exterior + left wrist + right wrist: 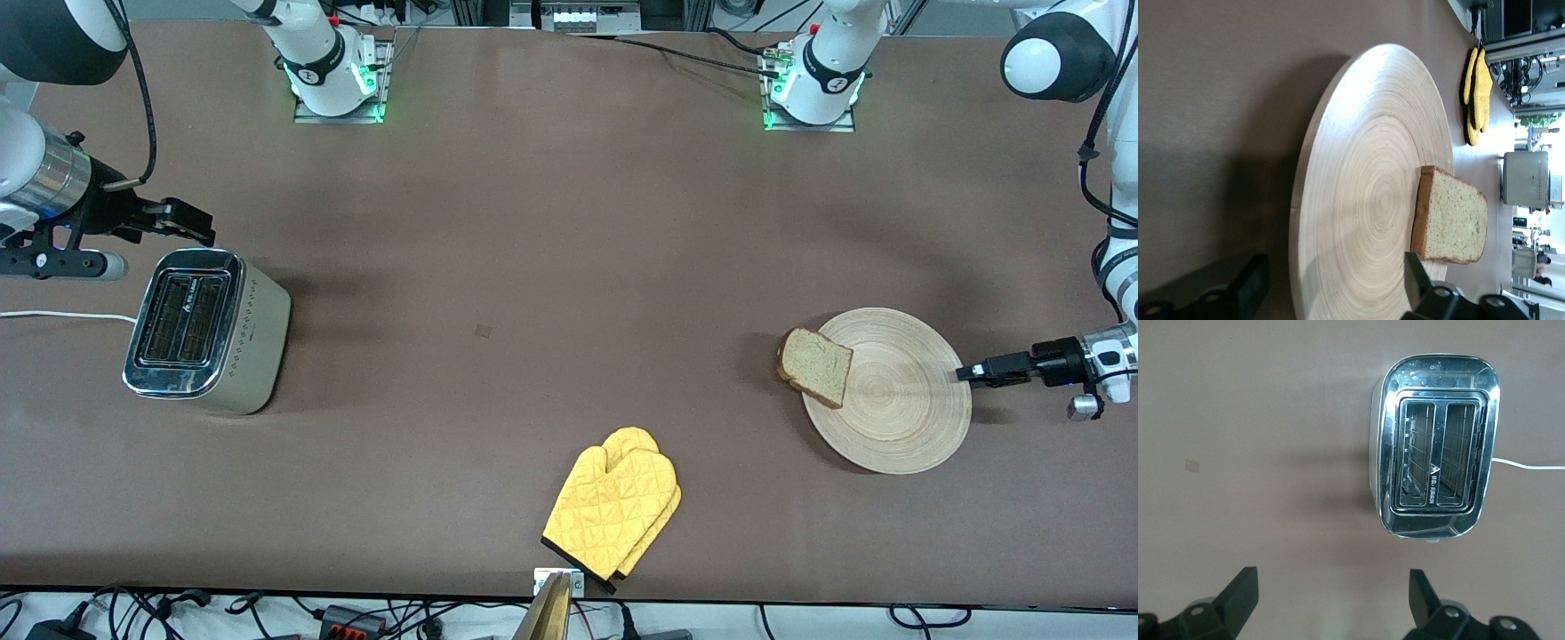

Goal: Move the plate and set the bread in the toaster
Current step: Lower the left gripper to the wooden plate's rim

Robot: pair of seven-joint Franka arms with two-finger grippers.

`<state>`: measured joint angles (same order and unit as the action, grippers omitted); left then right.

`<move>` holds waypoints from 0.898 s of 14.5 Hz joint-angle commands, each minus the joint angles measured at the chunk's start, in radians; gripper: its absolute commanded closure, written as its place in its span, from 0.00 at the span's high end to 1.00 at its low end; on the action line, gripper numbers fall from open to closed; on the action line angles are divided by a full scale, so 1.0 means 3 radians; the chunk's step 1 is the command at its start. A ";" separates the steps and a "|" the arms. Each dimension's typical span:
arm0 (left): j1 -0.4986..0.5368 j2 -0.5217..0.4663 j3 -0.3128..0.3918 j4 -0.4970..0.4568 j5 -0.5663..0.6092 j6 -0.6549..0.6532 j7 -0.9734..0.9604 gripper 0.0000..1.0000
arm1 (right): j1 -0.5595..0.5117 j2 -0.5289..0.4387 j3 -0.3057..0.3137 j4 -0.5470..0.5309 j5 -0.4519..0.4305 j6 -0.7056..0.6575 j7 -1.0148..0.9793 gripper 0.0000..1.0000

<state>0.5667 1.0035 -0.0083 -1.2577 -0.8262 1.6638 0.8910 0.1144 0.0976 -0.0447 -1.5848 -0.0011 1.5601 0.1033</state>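
Reaching low, the left claw (pixel 965 373) straddles the plate (pixel 898 400) rim at three o'clock, fingers apart; it should clamp squarely so the bread (pixel 815 366) rides level. The right claw (pixel 203 233) waits spread wide over the bench (pixel 533 267) beside the toaster (pixel 209 331).

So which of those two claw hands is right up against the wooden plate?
The left gripper, at the plate's rim, its open fingers either side of the edge. The right gripper hangs open above the table beside the toaster, touching nothing.

The boxy brushed-silver toaster (pixel 1435 447) with the shiny chrome top carries a small white triangular logo and a short line of white lettering on the dark strip between its two slots; the letters are too small to read. No other text is legible.
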 commanded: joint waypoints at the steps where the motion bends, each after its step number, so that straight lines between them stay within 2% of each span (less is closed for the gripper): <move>1: 0.0013 0.0188 0.0007 0.0030 -0.0007 -0.0034 0.0328 0.33 | 0.0002 0.0012 -0.0010 0.0041 0.0055 -0.0046 0.0013 1.00; 2: 0.0008 0.0198 0.0007 0.0025 -0.0007 -0.0034 0.0328 0.30 | 0.0002 0.0012 -0.0010 0.0041 0.0055 -0.0046 0.0008 1.00; 4: 0.0008 0.0178 0.0007 0.0035 0.0003 -0.0049 0.0298 0.07 | 0.0007 0.0012 -0.0010 0.0041 0.0055 -0.0046 0.0008 1.00; 5: 0.0013 0.0178 0.0007 0.0040 0.0003 -0.0054 0.0297 0.01 | 0.0007 0.0007 -0.0010 0.0041 0.0055 -0.0046 0.0008 1.00; 8: 0.0013 0.0163 0.0007 0.0040 -0.0002 -0.0060 0.0206 0.01 | 0.0012 0.0007 -0.0010 0.0041 0.0055 -0.0046 0.0003 1.00; 13: 0.0013 0.0051 -0.0028 0.0035 -0.0012 -0.0397 -0.0785 0.01 | 0.0012 0.0012 -0.0010 0.0041 0.0055 -0.0123 0.0013 1.00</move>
<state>0.5744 1.0434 -0.0086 -1.2484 -0.8370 1.5831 0.7625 0.1148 0.0977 -0.0445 -1.5847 0.0009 1.5437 0.1033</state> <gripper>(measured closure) 0.899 0.000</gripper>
